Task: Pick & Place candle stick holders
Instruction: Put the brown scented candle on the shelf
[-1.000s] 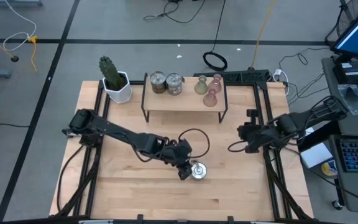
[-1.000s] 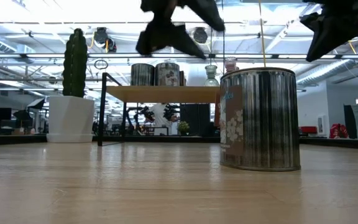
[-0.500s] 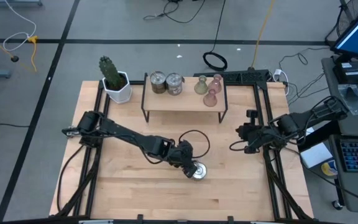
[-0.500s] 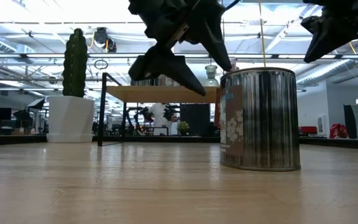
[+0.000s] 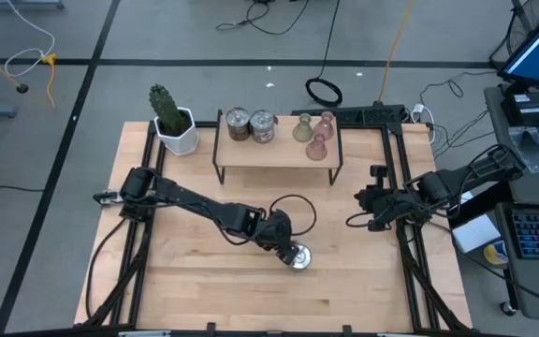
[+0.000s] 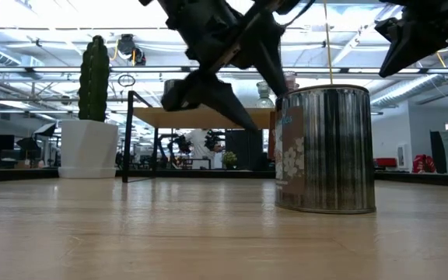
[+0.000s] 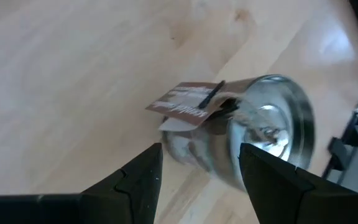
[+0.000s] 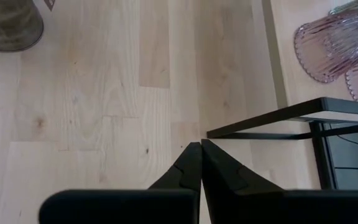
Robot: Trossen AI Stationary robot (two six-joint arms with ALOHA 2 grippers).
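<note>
While the pale wooden worktop [image 5: 204, 281] carries everything, its biggest fixture is the black-legged wooden shelf [image 5: 277, 154] at the far edge, where two silver mottled cups [image 5: 249, 124], an olive-green holder [image 5: 301, 130] and two pale pink holders [image 5: 321, 134] stand together; just beside the shelf sits a white pot with a green cactus [image 5: 172, 120]. Reaching from the left side across the middle of the worktop, the left arm brings its left tool [image 7: 197, 171] down to the third silver cup [image 5: 297, 256], which stands upright and alone on the open boards, well apart from the shelf. Its fingers [image 7: 142, 171] are spread wide, one to each side of the cup's mottled wall near a brown paper label [image 7: 188, 106], and I judge they are not yet touching it. So the step in hand looks like the approach to a grasp on this lone cup; the next move calls for settling the spread fingers lower around the wall and closing squarely, since the shiny rounded side could slip or the cup could tip. Off at the right edge of the worktop, the right tool [image 8: 199, 163] waits with its fingers pressed together, holding nothing. Beyond the worktop lies a grey floor with cables, and the low view shows a bright, open room with ceiling lights.
</note>
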